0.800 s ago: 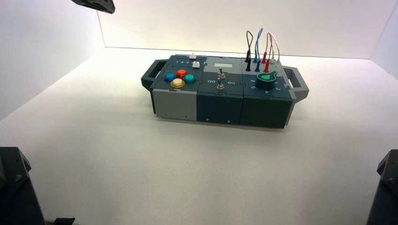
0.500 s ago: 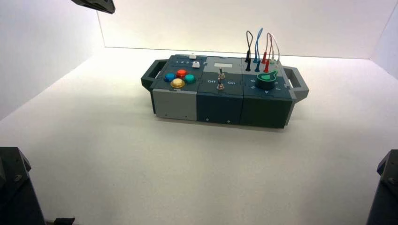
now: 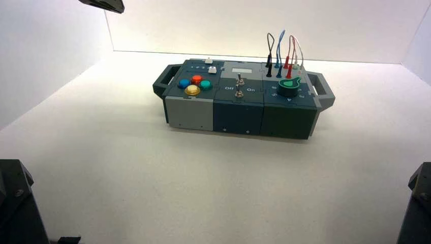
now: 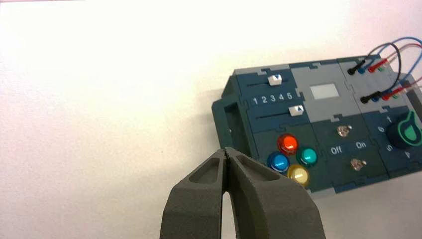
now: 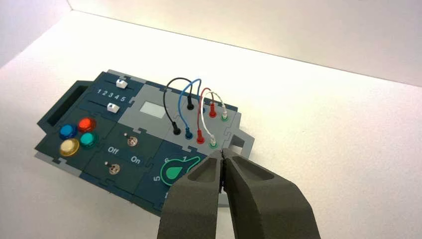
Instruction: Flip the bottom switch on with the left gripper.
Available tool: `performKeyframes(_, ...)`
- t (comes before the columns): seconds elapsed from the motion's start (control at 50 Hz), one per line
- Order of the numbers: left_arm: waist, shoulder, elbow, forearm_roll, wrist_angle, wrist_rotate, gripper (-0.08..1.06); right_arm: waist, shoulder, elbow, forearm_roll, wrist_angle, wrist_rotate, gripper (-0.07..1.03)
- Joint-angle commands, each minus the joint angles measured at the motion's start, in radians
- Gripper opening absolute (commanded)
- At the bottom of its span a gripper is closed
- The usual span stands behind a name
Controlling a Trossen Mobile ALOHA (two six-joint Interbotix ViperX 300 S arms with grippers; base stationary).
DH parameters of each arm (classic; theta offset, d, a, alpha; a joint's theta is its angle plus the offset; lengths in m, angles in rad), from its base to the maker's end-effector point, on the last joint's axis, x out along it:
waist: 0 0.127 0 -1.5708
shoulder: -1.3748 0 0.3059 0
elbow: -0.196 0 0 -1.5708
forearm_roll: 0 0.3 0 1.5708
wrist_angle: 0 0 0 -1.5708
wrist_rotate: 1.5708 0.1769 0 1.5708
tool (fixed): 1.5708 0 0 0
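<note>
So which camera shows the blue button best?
The high view: the blue button shows there whole, nothing in front. The right wrist view also shows it whole; in the left wrist view, the left jaws come close.

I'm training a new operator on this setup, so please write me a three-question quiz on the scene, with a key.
1. True or false: the left gripper is shut.
2. Which colour of button is nearest the box's front edge: red, blue, green or yellow?
3. Fill in the blank: the two toggle switches share a panel with the printed words "Off" and "____".

Key:
1. True; its fingertips meet.
2. Yellow.
3. On; the front switch and rear switch are on that panel.
</note>
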Motion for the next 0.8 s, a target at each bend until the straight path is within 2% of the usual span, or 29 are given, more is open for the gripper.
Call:
performKeyframes(0.02, -0.002, -0.009, -0.049, -0.003, 0.044, 0.006, -0.03, -0.005, 0.008, -0.067, 0.006, 0.040, 0.008, -0.02)
performKeyframes(0.14, -0.003, -0.006, -0.074, -0.003, 0.115, 0.006, -0.03, -0.005, 0.014, -0.114, 0.006, 0.118, 0.038, -0.02)
performKeyframes(0.38, -0.014, -0.006, -0.127, -0.008, 0.195, 0.006, -0.03, -0.005, 0.040, -0.190, 0.006, 0.295, 0.098, -0.02)
performKeyframes(0.52, -0.049, 0.006, -0.173, -0.008, 0.270, 0.006, -0.03, -0.011, 0.058, -0.219, 0.006, 0.387, 0.112, -0.02)
performKeyframes(0.64, -0.091, 0.037, -0.224, -0.009, 0.341, 0.003, -0.03, -0.048, 0.083, -0.242, 0.005, 0.451, 0.133, -0.02)
performKeyframes(0.72, -0.110, 0.055, -0.247, -0.012, 0.368, -0.002, -0.03, -0.061, 0.089, -0.249, 0.003, 0.466, 0.132, -0.02)
performKeyframes(0.8, -0.144, 0.080, -0.276, -0.020, 0.400, -0.011, -0.03, -0.075, 0.109, -0.253, -0.015, 0.469, 0.115, -0.02)
